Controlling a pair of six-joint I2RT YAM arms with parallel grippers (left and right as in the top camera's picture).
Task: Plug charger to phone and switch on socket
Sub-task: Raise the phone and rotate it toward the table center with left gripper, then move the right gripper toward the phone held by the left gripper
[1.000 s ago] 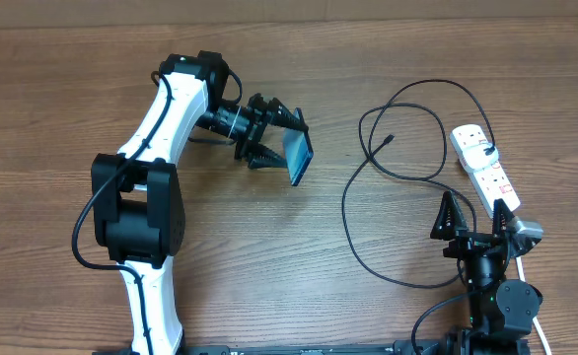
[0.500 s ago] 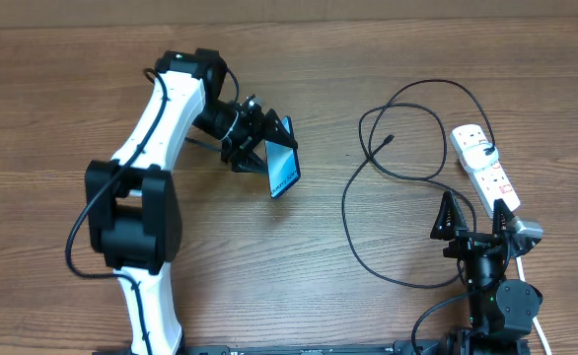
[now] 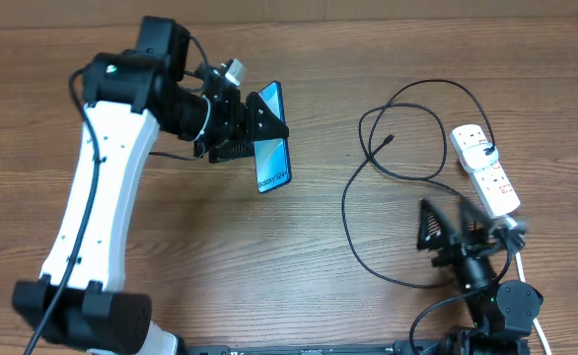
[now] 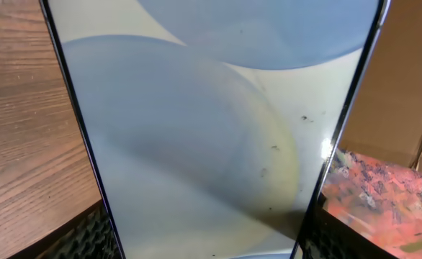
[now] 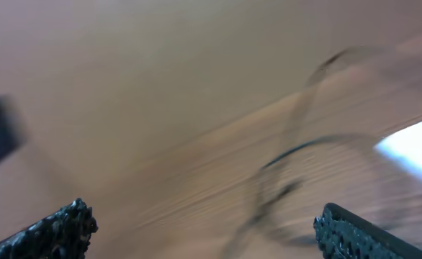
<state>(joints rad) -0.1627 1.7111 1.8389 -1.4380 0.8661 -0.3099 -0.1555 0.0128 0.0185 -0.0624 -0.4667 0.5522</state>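
Note:
My left gripper (image 3: 259,126) is shut on the phone (image 3: 272,148), a slim slab with a light-blue screen and dark text at its lower end, held tilted above the table. In the left wrist view the phone's screen (image 4: 211,129) fills the frame between my fingers. The charger, a thin black cable (image 3: 353,212), loops on the table at the right, its small plug tip (image 3: 390,139) lying free and its plug head (image 3: 488,152) in the socket. The socket (image 3: 486,170) is a white strip at the right. My right gripper (image 3: 457,229) is open and empty, raised above the table near the socket's near end.
The white cord (image 3: 538,314) runs from the socket towards the front right. The right wrist view is motion-blurred and shows the cable (image 5: 297,147) and a white patch of the socket (image 5: 412,144).
My left arm has lifted and swung the phone up and turned it so the screen faces more upward. My right gripper has begun moving and looks blurred.

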